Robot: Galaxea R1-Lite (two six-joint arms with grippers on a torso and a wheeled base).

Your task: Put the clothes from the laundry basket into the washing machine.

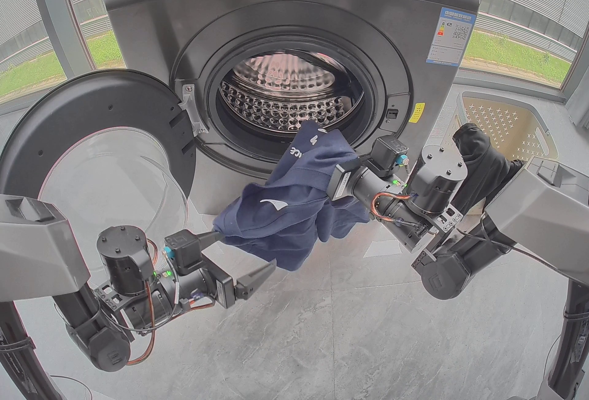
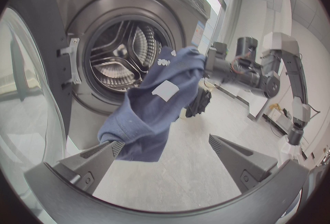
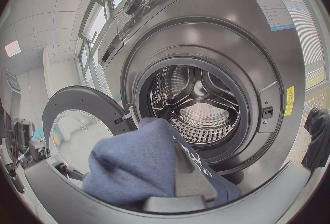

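A navy blue garment (image 1: 288,205) hangs in front of the washing machine's (image 1: 288,21) open drum (image 1: 282,95), and my right gripper (image 1: 328,171) is shut on its upper part. The right wrist view has the blue cloth (image 3: 137,163) bunched over the fingers (image 3: 187,173), with the steel drum (image 3: 202,111) just beyond. My left gripper (image 1: 242,257) is open, low and to the left; the garment's (image 2: 154,104) lower hem rests against one fingertip (image 2: 111,151). A black garment (image 1: 485,165) is draped over the rim of the beige laundry basket (image 1: 509,125) to the right of the machine.
The round door (image 1: 92,131) stands swung open to the left, close to my left arm. Grey tile floor (image 1: 343,321) lies open in front of the machine. Windows run behind the machine.
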